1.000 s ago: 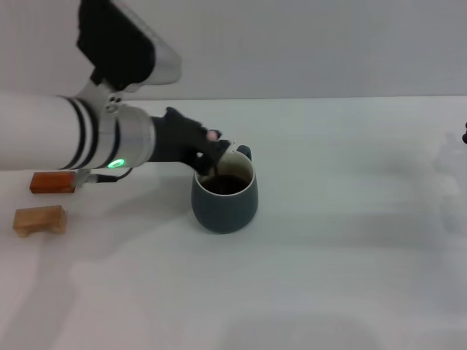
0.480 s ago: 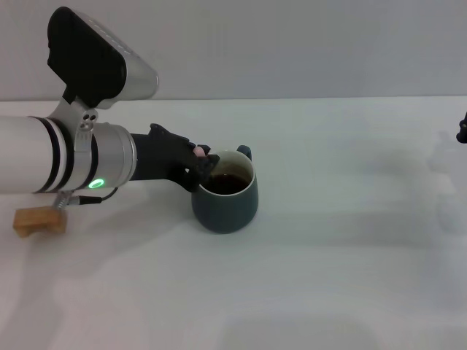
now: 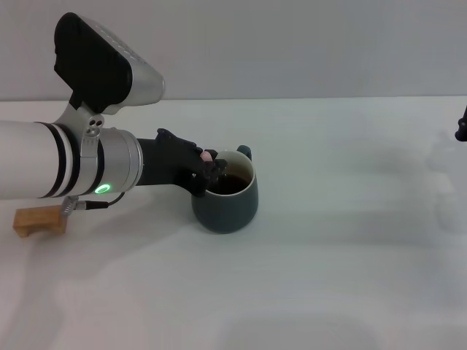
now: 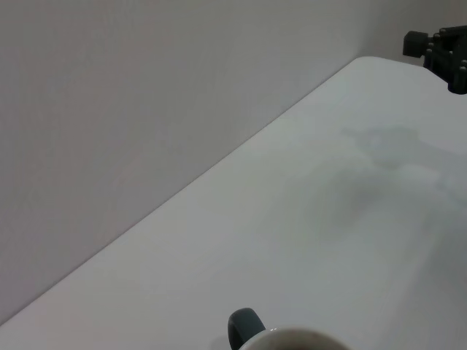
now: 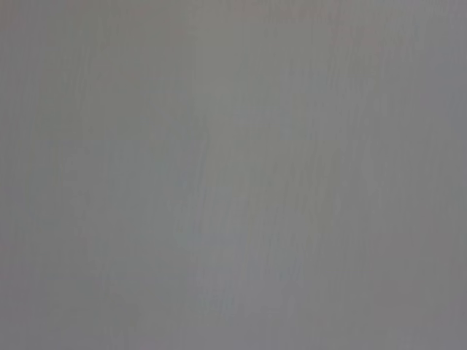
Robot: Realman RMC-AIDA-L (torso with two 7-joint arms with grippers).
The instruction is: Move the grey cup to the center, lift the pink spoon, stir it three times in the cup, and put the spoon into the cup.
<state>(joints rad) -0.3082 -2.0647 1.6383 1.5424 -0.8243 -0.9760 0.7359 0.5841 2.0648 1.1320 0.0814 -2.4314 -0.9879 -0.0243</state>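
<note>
The grey cup (image 3: 226,197) stands on the white table near the middle, its small handle to the far side, with dark liquid inside. My left gripper (image 3: 210,168) is over the cup's near-left rim, shut on the pink spoon (image 3: 209,155), whose pale pink handle end shows above the fingers; the spoon's bowl is hidden in the cup. The cup's handle and rim (image 4: 246,328) show in the left wrist view. My right gripper (image 3: 462,127) is parked at the far right edge; it also shows in the left wrist view (image 4: 441,51).
A light wooden block (image 3: 40,219) lies on the table at the left, under my left arm. A grey wall stands behind the table's far edge. The right wrist view shows only blank grey.
My left arm swung left then slightly back right, keeping the spoon at the cup's rim. The orange-brown block seen at first is now hidden behind the arm. The cup has not moved.
</note>
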